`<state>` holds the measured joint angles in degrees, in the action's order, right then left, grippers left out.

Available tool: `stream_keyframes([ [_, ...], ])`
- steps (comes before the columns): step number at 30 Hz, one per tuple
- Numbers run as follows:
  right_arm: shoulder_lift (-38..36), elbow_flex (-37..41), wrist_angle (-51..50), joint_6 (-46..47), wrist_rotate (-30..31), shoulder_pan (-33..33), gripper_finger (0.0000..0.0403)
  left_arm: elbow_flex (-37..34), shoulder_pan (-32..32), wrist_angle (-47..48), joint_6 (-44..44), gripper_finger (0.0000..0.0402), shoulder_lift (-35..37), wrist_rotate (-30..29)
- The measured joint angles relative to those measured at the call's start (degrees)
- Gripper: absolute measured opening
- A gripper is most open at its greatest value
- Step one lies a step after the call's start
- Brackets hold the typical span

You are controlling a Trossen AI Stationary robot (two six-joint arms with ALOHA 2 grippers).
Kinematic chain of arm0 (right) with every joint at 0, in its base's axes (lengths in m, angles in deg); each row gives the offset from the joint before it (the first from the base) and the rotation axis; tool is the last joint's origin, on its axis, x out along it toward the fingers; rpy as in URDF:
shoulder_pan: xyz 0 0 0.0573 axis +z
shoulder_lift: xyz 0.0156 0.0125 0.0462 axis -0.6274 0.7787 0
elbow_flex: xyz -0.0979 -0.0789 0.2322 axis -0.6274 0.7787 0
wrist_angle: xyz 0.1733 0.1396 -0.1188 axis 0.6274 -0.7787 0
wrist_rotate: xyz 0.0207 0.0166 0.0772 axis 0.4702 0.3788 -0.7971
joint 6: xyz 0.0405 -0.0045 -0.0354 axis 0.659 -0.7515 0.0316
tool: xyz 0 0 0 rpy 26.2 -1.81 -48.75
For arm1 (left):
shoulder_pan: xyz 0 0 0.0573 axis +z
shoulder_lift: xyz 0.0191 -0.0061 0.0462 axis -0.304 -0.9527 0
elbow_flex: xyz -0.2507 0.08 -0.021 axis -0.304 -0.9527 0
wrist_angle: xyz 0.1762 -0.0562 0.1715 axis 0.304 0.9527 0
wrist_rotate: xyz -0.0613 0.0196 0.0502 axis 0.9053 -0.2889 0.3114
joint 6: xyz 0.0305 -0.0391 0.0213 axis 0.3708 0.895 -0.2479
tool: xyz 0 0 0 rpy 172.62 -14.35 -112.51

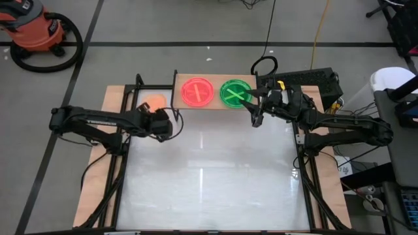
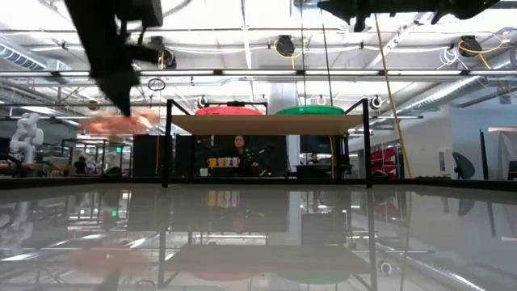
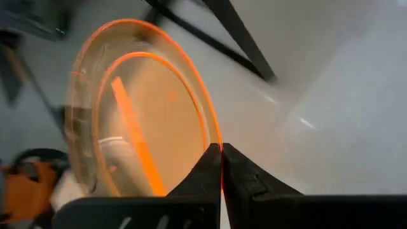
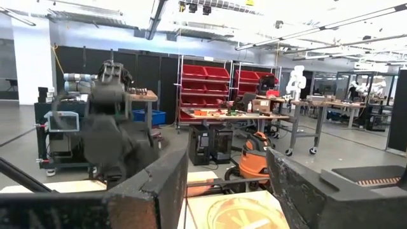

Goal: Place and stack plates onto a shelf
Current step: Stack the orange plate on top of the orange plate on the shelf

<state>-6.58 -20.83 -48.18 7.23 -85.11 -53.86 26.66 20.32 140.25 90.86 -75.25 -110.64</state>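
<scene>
The light-wood shelf stands at the table's far edge on black legs. A pink plate and a green plate lie side by side on it; in the low view the pink and green rest flat on the board. My left gripper is just left of the shelf, shut on an orange plate. My right gripper hovers open at the shelf's right end, beside the green plate. No other plates show. My left gripper pinches the orange plate's rim between its two fingertips, at the edge nearest the arm. The fingers come steeply down from the table's near-left side. The plate is lifted clear of the table, at about shelf-top height.
The shelf's black legs and the table's black frame bars stand near my left arm. The white tabletop lies bare in front of the shelf. An orange shop vacuum sits on the floor, and a person is beyond the table.
</scene>
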Motion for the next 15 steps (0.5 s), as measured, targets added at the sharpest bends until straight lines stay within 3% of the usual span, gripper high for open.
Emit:
stream_keyframes([
  [4, 0.0, 0.0, -0.6, 0.0, 0.0, 0.0, 0.0194, 9.2, -0.9, 6.0, 0.3, 0.0001, 0.0, -8.0],
  [8, 0.0, 0.0, -0.6, 0.0, 0.0, 0.0, 0.0194, 15.5, -0.1, -1.3, -17.7, 0.0001, -0.3, -12.2],
  [11, 0.2, 0.0, -0.7, 0.0, 0.0, 0.0, 0.0194, 17.3, 1.1, -12.0, -36.5, 0.0001, -1.1, -7.8],
  [15, 0.2, 0.0, -0.7, 0.0, 0.0, 0.0, 0.0194, 17.8, 3.3, -20.1, -53.5, 0.0001, -4.1, 1.3],
])
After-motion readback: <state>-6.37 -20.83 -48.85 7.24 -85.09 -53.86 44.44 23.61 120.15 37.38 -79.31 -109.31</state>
